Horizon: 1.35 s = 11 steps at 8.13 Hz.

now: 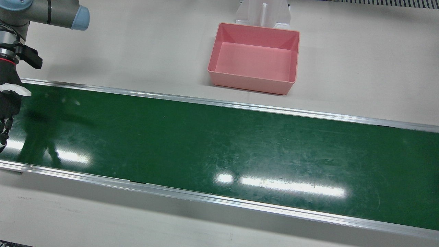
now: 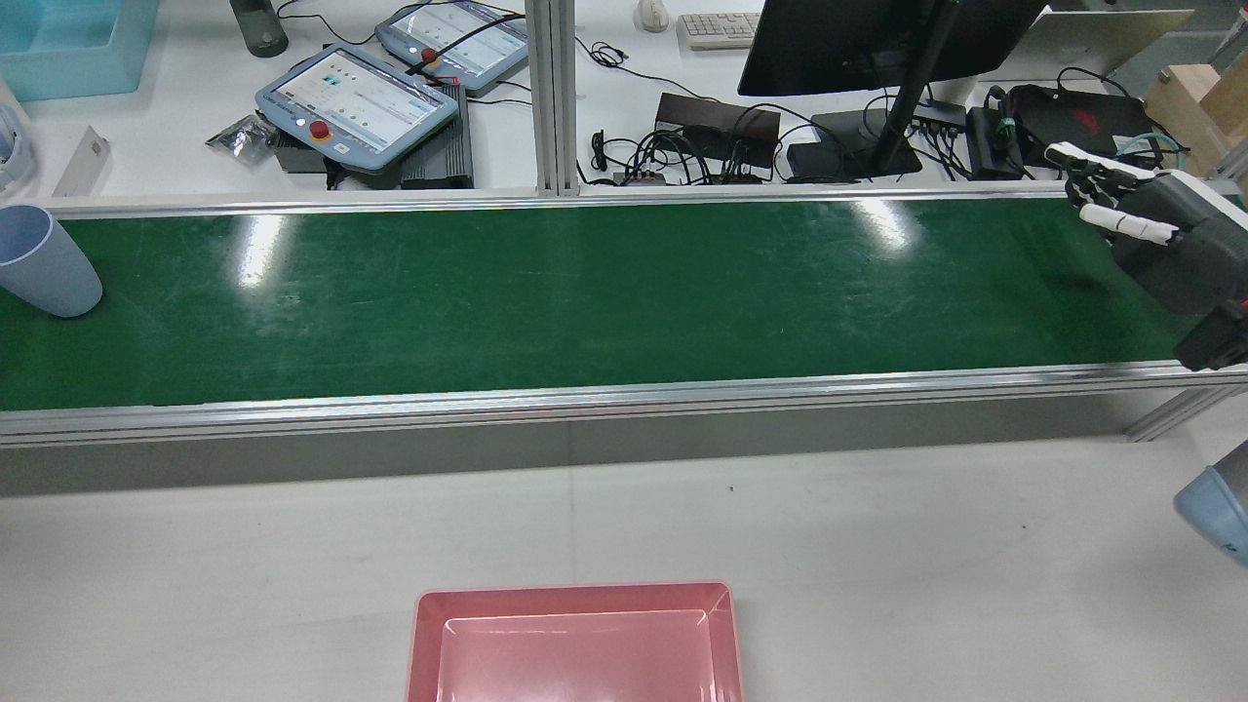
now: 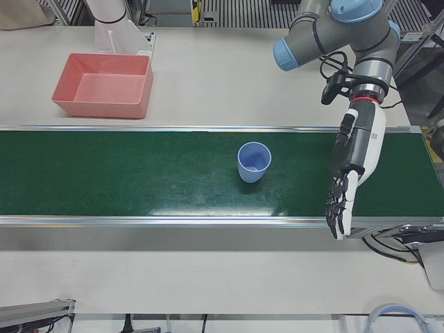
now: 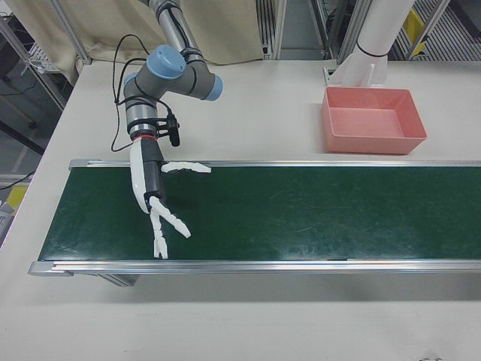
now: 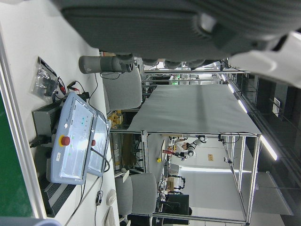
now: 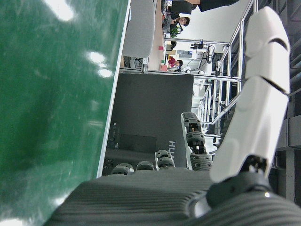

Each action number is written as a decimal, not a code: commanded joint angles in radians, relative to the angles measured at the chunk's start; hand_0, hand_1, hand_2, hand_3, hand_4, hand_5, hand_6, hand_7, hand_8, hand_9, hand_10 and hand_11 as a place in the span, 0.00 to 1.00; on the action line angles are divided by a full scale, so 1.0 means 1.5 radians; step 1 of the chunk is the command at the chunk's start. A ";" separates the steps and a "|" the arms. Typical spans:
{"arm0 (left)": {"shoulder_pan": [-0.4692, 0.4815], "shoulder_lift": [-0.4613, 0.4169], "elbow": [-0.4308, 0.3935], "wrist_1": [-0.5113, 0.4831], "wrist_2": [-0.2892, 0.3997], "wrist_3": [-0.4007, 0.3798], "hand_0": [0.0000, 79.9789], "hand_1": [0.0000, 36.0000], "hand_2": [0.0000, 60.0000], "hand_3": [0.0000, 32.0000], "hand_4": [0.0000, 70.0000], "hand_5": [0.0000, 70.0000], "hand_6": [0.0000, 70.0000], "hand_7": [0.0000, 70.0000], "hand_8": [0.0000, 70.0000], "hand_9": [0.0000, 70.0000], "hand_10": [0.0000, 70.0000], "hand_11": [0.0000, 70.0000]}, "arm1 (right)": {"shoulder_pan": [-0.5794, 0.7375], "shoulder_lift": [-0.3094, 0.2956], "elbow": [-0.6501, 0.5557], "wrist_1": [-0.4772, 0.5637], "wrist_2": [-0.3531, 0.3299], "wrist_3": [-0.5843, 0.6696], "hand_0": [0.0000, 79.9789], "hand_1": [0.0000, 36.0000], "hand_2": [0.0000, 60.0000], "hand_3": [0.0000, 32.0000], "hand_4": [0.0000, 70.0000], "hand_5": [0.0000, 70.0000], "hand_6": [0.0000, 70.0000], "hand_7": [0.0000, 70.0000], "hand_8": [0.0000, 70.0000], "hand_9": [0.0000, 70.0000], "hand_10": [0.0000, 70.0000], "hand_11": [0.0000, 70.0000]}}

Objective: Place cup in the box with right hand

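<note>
Green conveyor belt [image 3: 139, 173] as landmark, running across the desk [image 1: 137, 51] between two aluminium rails.

On the belt: one pale blue plastic cup [image 3: 254, 161], upright, mouth open to the top, nothing inside as far as visible. Standing about in the middle of the belt's width, toward the end before the left arm. Seen also at the left edge of the rear view [image 2: 44, 261]. Touched by no hand.

Beside the belt, on the robot's side of it: pink rectangular box [image 1: 253, 58], apart from the rail, empty inside. Just behind the box, a white arm pedestal [image 1: 263, 13].

Right hand [image 4: 154, 197] above the belt's other end, well apart from the cup and from the box. Fingers [image 4: 160, 241] stretched out and spread wide toward the operators' rail, thumb [image 4: 186, 168] pointing sideways along the belt. Holding nothing. Same hand at the right edge of the rear view [image 2: 1160, 239] and at the left edge of the front view [image 1: 8, 99].

Left hand [image 3: 352, 166] above the belt near its end, on the far side of the cup from the box, near the cup but not touching. Fingers [image 3: 338, 208] straight, close together, stretched out nearly level toward the operators' rail. Holding nothing.

Beyond the belt on the operators' side: two teach pendants [image 2: 356, 102], a black monitor [image 2: 858, 39], a keyboard [image 2: 717, 27], cables.
</note>
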 commanded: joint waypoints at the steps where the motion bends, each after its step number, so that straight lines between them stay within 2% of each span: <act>1: 0.000 0.000 -0.001 0.000 0.000 0.000 0.00 0.00 0.00 0.00 0.00 0.00 0.00 0.00 0.00 0.00 0.00 0.00 | 0.000 -0.002 0.000 -0.001 0.000 0.000 0.61 0.51 0.23 0.00 0.07 0.06 0.05 0.12 0.00 0.00 0.00 0.03; 4: 0.000 0.000 -0.001 0.000 0.000 0.000 0.00 0.00 0.00 0.00 0.00 0.00 0.00 0.00 0.00 0.00 0.00 0.00 | 0.000 -0.001 -0.001 -0.001 0.000 -0.006 0.61 0.54 0.25 0.00 0.06 0.07 0.05 0.11 0.00 0.00 0.00 0.03; 5: 0.000 0.000 -0.001 0.001 0.000 0.000 0.00 0.00 0.00 0.00 0.00 0.00 0.00 0.00 0.00 0.00 0.00 0.00 | 0.000 -0.001 -0.002 0.000 0.001 -0.008 0.65 0.63 0.25 0.00 0.06 0.08 0.05 0.08 0.00 0.00 0.01 0.05; 6: 0.000 0.000 -0.001 0.001 0.000 0.000 0.00 0.00 0.00 0.00 0.00 0.00 0.00 0.00 0.00 0.00 0.00 0.00 | -0.001 0.000 -0.002 -0.001 0.001 -0.009 0.70 0.71 0.21 0.00 0.05 0.10 0.05 0.07 0.00 0.00 0.02 0.06; 7: 0.000 0.000 -0.001 0.001 0.000 0.000 0.00 0.00 0.00 0.00 0.00 0.00 0.00 0.00 0.00 0.00 0.00 0.00 | -0.001 0.001 -0.003 0.000 0.003 -0.010 0.80 0.86 0.15 0.00 0.03 0.12 0.05 0.04 0.00 0.00 0.03 0.09; 8: 0.000 0.000 -0.001 0.000 0.000 0.000 0.00 0.00 0.00 0.00 0.00 0.00 0.00 0.00 0.00 0.00 0.00 0.00 | -0.001 0.001 -0.003 0.000 0.009 -0.012 1.00 1.00 0.21 0.00 0.04 0.17 0.06 0.04 0.00 0.00 0.05 0.13; 9: 0.000 0.000 -0.001 0.000 0.000 0.000 0.00 0.00 0.00 0.00 0.00 0.00 0.00 0.00 0.00 0.00 0.00 0.00 | -0.002 0.002 -0.003 0.001 0.009 -0.013 1.00 1.00 0.58 0.00 0.04 0.19 0.07 0.04 0.00 0.01 0.06 0.15; 10: 0.000 0.000 -0.001 0.001 0.000 0.000 0.00 0.00 0.00 0.00 0.00 0.00 0.00 0.00 0.00 0.00 0.00 0.00 | -0.003 0.003 -0.003 0.001 0.009 -0.013 0.86 0.95 0.33 0.00 0.03 0.14 0.05 0.02 0.00 0.00 0.04 0.11; 11: 0.000 0.000 -0.001 0.001 -0.001 0.000 0.00 0.00 0.00 0.00 0.00 0.00 0.00 0.00 0.00 0.00 0.00 0.00 | -0.002 0.004 -0.003 0.002 0.009 -0.013 0.72 0.74 0.14 0.00 0.02 0.11 0.04 0.01 0.00 0.00 0.03 0.08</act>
